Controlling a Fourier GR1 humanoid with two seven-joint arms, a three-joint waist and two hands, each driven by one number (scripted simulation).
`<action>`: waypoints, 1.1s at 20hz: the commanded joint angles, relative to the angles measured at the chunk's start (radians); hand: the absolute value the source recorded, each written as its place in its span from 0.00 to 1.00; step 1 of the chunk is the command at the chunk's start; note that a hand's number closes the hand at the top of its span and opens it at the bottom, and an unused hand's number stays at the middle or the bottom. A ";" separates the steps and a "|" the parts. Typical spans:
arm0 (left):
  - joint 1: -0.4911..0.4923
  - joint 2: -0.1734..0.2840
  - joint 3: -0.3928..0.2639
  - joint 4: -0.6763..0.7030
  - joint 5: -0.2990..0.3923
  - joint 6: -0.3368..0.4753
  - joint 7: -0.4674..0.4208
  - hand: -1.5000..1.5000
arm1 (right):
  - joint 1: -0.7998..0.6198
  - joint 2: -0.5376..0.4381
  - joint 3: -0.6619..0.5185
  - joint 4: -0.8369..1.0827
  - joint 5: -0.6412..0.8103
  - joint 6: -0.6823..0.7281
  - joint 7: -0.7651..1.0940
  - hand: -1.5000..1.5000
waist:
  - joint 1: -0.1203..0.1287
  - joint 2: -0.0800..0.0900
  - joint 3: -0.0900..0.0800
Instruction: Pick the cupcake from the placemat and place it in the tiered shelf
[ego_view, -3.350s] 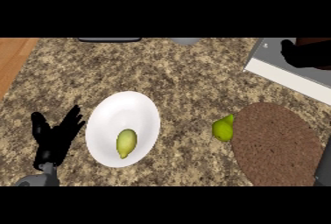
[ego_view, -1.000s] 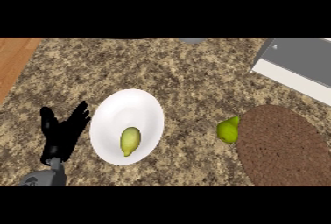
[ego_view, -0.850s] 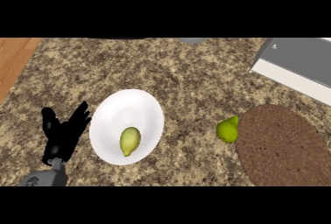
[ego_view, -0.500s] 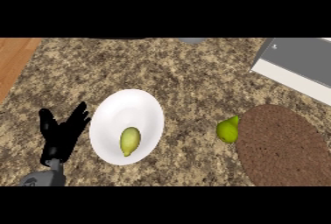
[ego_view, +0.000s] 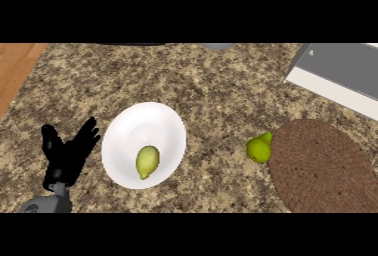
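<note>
Brown placemat (ego_view: 321, 170) at counter's right edge bare, no cupcake visible. Left hand (ego_view: 68, 157) rests open near left edge, well apart. Right hand unseen.

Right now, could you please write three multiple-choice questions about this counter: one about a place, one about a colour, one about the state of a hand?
1. Where does the green pear lie?
A. on the white plate
B. on the counter, at the left edge of the placemat
C. in the robot's hand

2. What colour is the placemat?
A. brown
B. blue
C. white

3. How is the left hand?
A. curled round the plate
B. open, fingers up, beside the white plate
C. holding a fruit

Answers: 1 B, it sits on the stone beside the mat. 2 A, the round woven mat is brown. 3 B, its fingers are straight and hold nothing.
</note>
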 joint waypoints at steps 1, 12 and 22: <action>0.007 0.010 -0.011 0.014 -0.023 -0.009 -0.022 0.50 | -0.010 0.006 -0.078 0.004 -0.084 -0.053 -0.020 0.00 | 0.005 0.003 0.000; 0.019 -0.036 -0.019 0.012 -0.030 0.029 -0.018 0.50 | 0.029 -0.196 -0.119 -0.056 -0.108 -0.175 0.053 0.00 | -0.021 -0.005 -0.001; 0.005 0.019 0.039 0.005 0.021 -0.014 0.013 0.50 | 0.210 -0.375 -0.258 -0.039 -0.277 -0.034 0.030 0.00 | -0.027 -0.007 0.000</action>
